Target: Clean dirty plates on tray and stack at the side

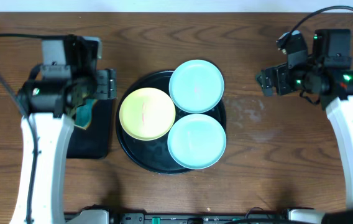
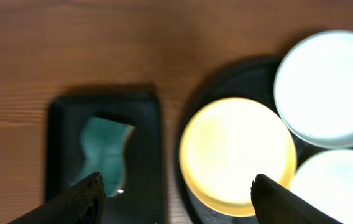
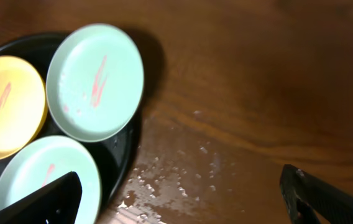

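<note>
Our left gripper and right gripper gape wide, holding nothing, over a brown wooden table; we see droplets beside the tray of plates.

Lower mint plate cropped, perhaps overexposed by glare.

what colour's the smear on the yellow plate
Reddish pink; clearest on the yellow plate in the right wrist view.
</note>
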